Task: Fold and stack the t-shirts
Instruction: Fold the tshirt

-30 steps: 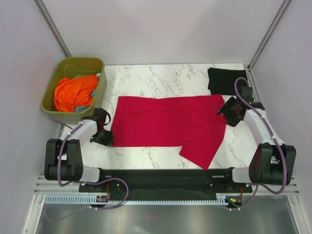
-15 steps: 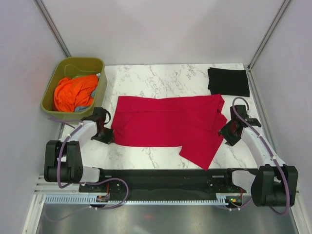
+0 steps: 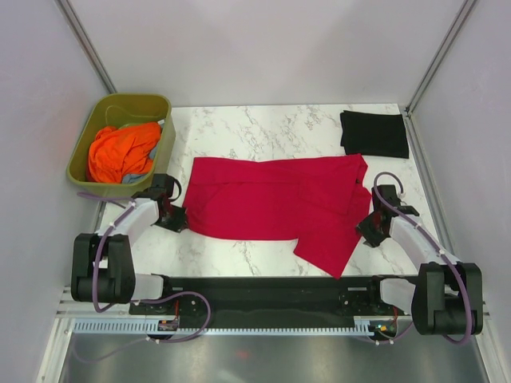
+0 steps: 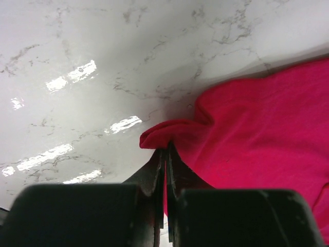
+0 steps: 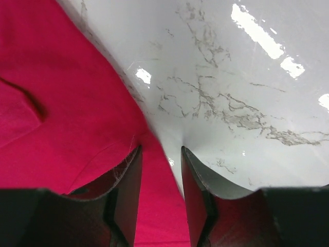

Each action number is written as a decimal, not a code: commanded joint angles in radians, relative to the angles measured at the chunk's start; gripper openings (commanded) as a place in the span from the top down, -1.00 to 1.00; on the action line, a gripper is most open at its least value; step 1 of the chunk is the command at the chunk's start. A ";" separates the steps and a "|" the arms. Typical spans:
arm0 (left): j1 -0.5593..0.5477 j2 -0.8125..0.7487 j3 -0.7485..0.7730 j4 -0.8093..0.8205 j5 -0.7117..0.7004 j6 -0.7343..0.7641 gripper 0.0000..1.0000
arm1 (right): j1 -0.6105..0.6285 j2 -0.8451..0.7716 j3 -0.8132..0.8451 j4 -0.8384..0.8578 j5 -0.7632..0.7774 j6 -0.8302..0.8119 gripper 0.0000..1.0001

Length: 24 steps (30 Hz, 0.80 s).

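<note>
The red t-shirt (image 3: pixel 271 203) lies spread across the middle of the marble surface (image 3: pixel 263 128), with one flap reaching toward the near edge. The black t-shirt (image 3: pixel 374 133) lies folded at the far right corner, apart from it. The left tool (image 4: pixel 165 150) is clamped on a raised fold at the left edge of the red t-shirt. The right tool (image 5: pixel 160 150) is slightly parted, straddling the right edge of the red t-shirt and gripping nothing. A green tub (image 3: pixel 128 110) holding orange cloth (image 3: pixel 120 152) stands at the far left.
</note>
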 commanded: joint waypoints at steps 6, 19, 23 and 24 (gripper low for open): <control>-0.017 -0.052 0.011 0.014 -0.045 -0.012 0.95 | 0.006 0.004 -0.037 0.061 0.007 0.015 0.32; -0.050 -0.070 0.063 0.014 -0.068 -0.012 0.95 | 0.004 -0.064 0.042 0.094 0.014 -0.043 1.00; -0.051 -0.050 0.100 0.014 -0.069 -0.022 0.95 | 0.006 -0.056 0.079 0.098 0.022 -0.056 1.00; -0.053 -0.043 0.109 0.014 -0.074 -0.025 0.95 | 0.006 -0.052 0.085 0.104 0.019 -0.060 1.00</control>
